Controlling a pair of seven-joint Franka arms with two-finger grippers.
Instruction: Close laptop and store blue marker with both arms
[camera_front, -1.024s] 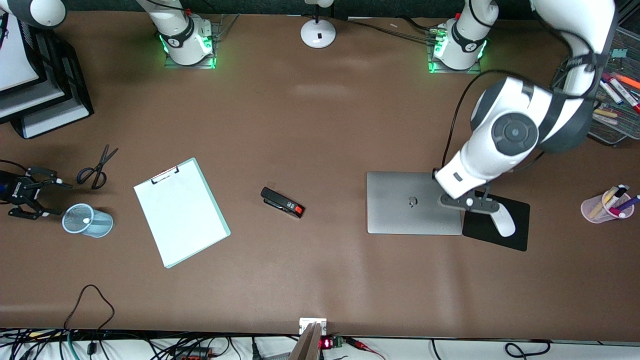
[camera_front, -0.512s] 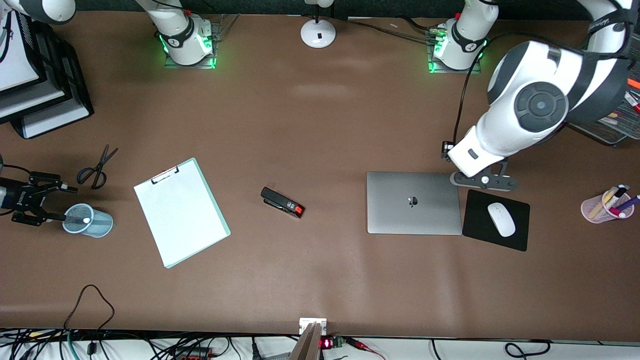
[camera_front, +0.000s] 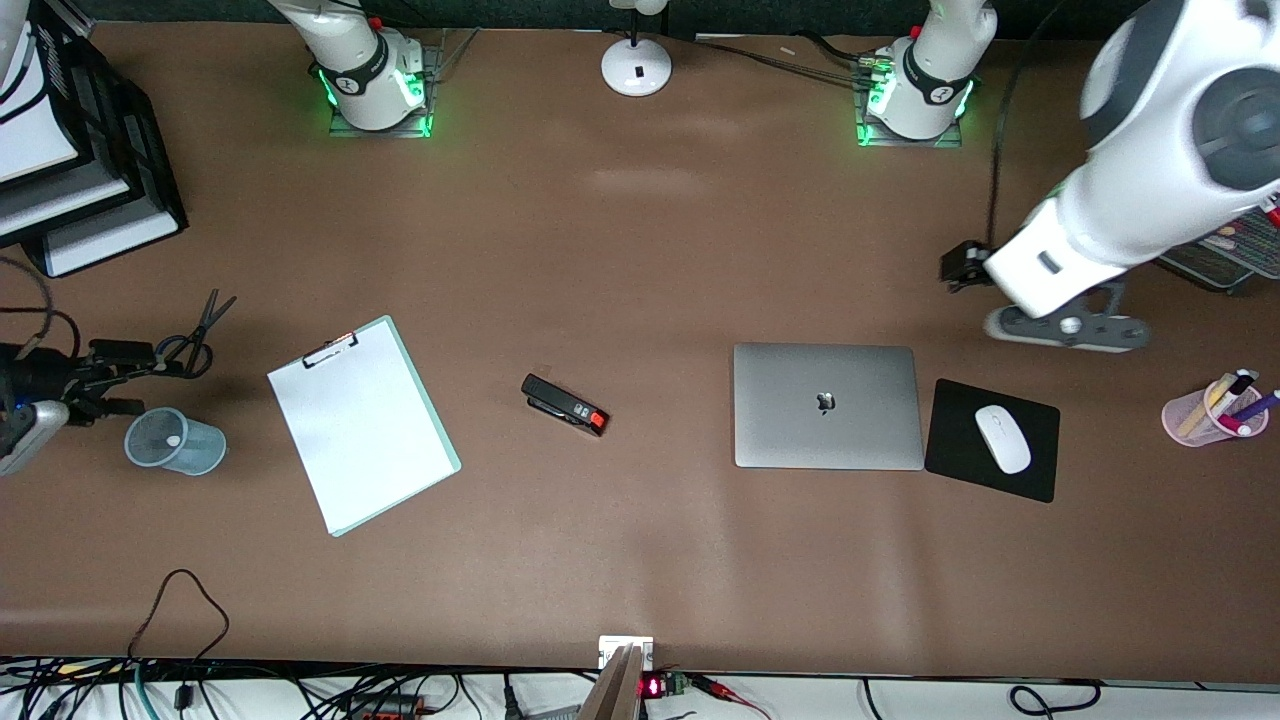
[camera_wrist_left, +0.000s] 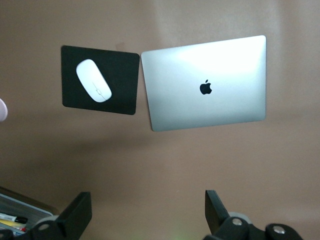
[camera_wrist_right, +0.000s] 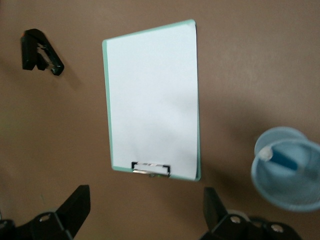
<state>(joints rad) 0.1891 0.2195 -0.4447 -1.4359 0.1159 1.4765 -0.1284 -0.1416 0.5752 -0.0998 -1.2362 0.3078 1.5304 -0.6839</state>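
Note:
The laptop (camera_front: 828, 405) lies shut on the table, lid up, and also shows in the left wrist view (camera_wrist_left: 207, 85). My left gripper (camera_front: 958, 268) is open and empty, up in the air over bare table between the laptop and the left arm's base; it shows in its wrist view (camera_wrist_left: 148, 212). The blue marker (camera_wrist_right: 282, 157) stands in a light-blue mesh cup (camera_front: 175, 440) at the right arm's end of the table. My right gripper (camera_front: 140, 378) is open and empty beside that cup; it shows in its wrist view (camera_wrist_right: 147, 210).
A clipboard (camera_front: 362, 425), a stapler (camera_front: 565, 404) and scissors (camera_front: 195, 335) lie on the table. A black mouse pad (camera_front: 990, 480) with a white mouse (camera_front: 1002, 438) lies beside the laptop. A pink pen cup (camera_front: 1215, 410), a mesh marker tray (camera_front: 1225, 255) and paper trays (camera_front: 80, 200) stand at the table's ends.
My left arm has lifted off the laptop's edge and swung up toward its own end of the table. My right gripper has drawn back from the mesh cup.

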